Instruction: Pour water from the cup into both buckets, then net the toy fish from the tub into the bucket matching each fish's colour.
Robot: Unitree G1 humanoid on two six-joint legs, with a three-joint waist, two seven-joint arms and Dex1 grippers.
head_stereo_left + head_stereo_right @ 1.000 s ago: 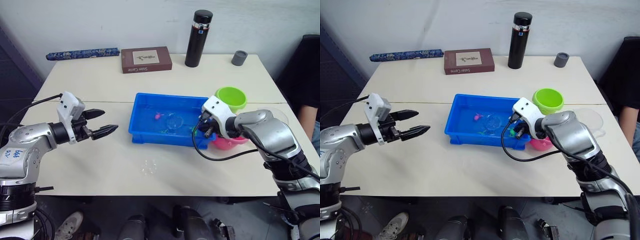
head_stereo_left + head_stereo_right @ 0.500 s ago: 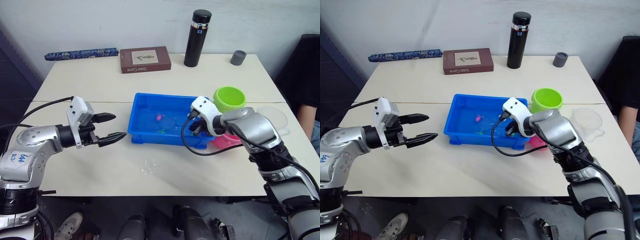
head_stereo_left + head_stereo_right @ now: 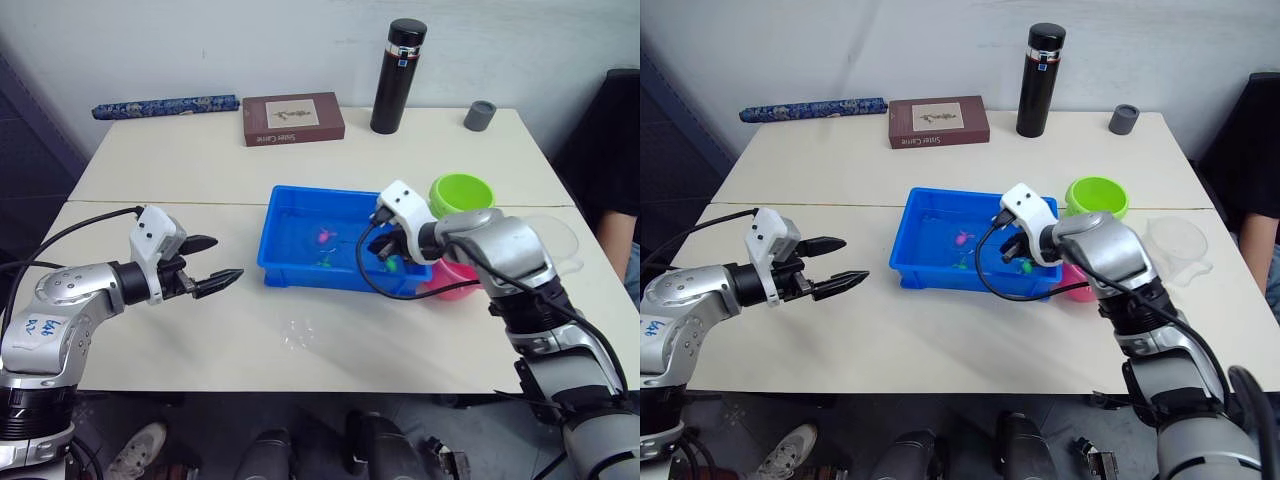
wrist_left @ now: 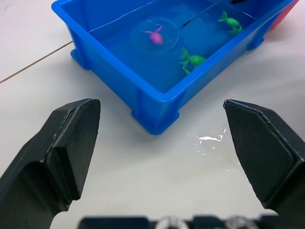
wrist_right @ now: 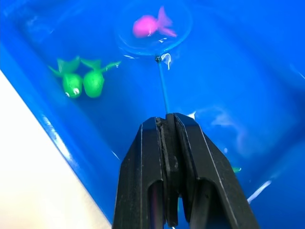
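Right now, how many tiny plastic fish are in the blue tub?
3: pink fish in the net, green fish by the near wall, second green fish beside the right gripper. Others may hide.

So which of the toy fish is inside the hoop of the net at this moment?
The single pink fish: it lies within the net hoop in the tub; the green fish sit outside it.

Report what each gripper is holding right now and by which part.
The right gripper is shut on the net, pinching the thin stick handle at the end far from the hoop. The left gripper is open and holds nothing.
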